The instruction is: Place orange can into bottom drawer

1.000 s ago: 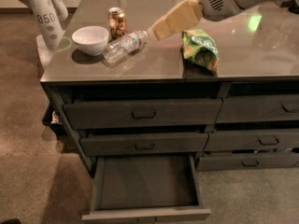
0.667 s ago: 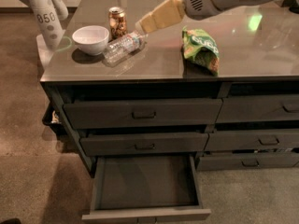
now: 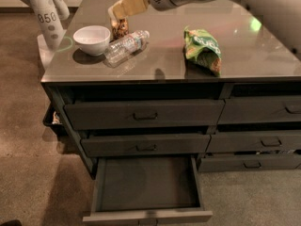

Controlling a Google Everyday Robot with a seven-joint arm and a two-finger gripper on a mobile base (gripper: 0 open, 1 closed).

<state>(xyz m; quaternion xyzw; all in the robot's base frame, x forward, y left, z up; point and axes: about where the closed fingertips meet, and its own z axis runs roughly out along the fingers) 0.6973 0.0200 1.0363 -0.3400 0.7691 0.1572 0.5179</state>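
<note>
**A:** Picking out the gripper point(image 3: 117, 9) over the far left part of the table point(image 3: 160, 62), hanging just above the orange can point(image 3: 120, 30).

**B:** Spread or pressed together?

**A:** Cannot tell from here. Cannot tell either whether touching the can or just clear of it. Covering the can's top, at any rate.

**B:** And the orange can itself?

**A:** Standing upright on the table, near the far left corner, showing only its mottled lower body. Sitting just beside a white bowl point(image 3: 92, 39) on its left, with a clear plastic bottle point(image 3: 126, 45) on its side just in front, cap end to the right.

**B:** Anything else up top?

**A:** Spotting a green snack bag point(image 3: 203, 50) well apart from the can, over toward the front edge, crumpled and lying flat.

**B:** Down to the drawers, then.

**A:** Seeing the bottom drawer point(image 3: 146, 192) of the left column pulled wide out, dark grey inside. Noting the two drawers above it point(image 3: 143, 114) closed. Catching, just off the left edge, a white post point(image 3: 47, 18) marked 050.
</note>
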